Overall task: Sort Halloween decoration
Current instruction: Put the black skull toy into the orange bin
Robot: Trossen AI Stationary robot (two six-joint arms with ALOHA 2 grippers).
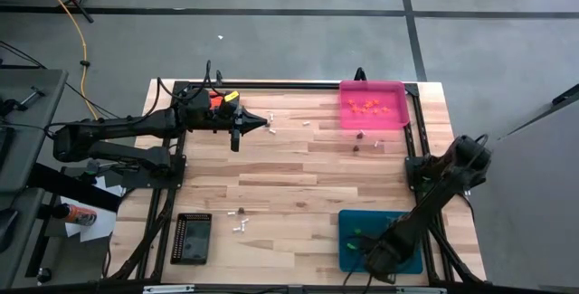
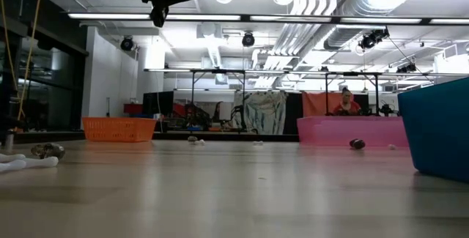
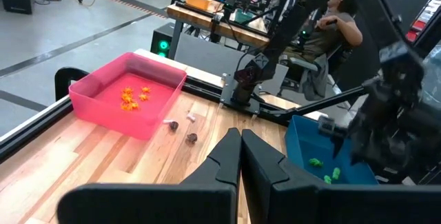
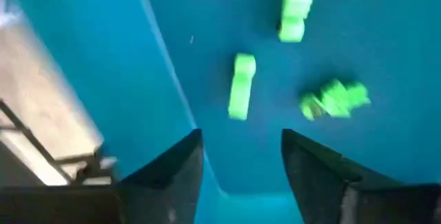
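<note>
Green trinkets (image 4: 240, 86) lay in the teal tray (image 1: 346, 240) — the right pincer (image 4: 241, 162) hung just above them, fingers apart, holding nothing. A drop-off step, I'd judge; next it needed a white piece (image 1: 240, 228) off the bench (image 1: 298, 172). The left pincer (image 1: 269, 123) hovered closed, empty.

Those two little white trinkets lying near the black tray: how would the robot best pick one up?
Judging by the high view, the white trinkets are small, lie flat and sit apart from the black tray. Coming straight down from above looks best, the claw closing across one trinket's narrow middle. The left claw, now shut and hovering farther up the table, seems the nearer arm; the right claw is open over the teal tray.
</note>
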